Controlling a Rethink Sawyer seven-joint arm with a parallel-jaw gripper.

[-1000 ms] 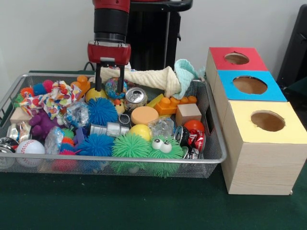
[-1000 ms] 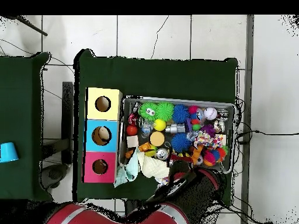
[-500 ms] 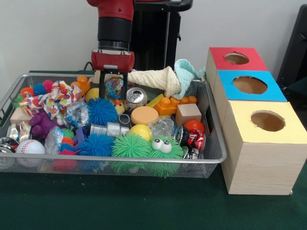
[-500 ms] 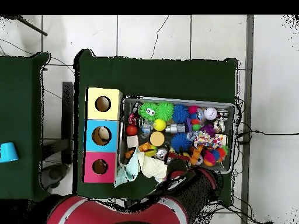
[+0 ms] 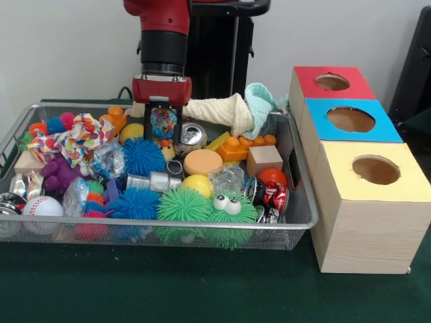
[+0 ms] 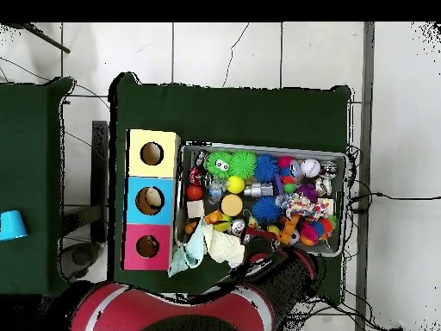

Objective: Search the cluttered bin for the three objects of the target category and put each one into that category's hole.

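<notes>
Gripper: the gripper point(image 5: 163, 125) hangs at the far side of the wire bin point(image 5: 300, 202), its two black fingers open around a multicoloured ball point(image 5: 163, 122) resting in the clutter.
Target thing: the multicoloured ball sits between the fingers, beside the yellow ball point(image 5: 133, 131) and the crushed silver can point(image 5: 190, 136); which category it belongs to cannot be told from the views.
Slip risk: the ball is round and would be gripped only on two sides, so it could roll out of the grip during a quick swing and fall back among the toys.
Snag risk: the cream towel point(image 5: 215, 110) drapes over the bin's far rim just beside the gripper, on the side toward the boxes; a low sideways path could catch it and drag it along.
Rim: the bin's right wall stands between the gripper and the boxes, so the ball probably needs to rise clear of it first.
Holes: the red box point(image 5: 331, 83), blue box point(image 5: 351, 120) and yellow box point(image 5: 375, 170) stand in a row touching the bin's right side, each hole open and unblocked.
Open room: the air above the bin and boxes appears free; the green table point(image 5: 168, 286) in front of the bin is bare.
Overhead: the arm covers the gripper there, so the grip is judged from the front view alone.
</notes>
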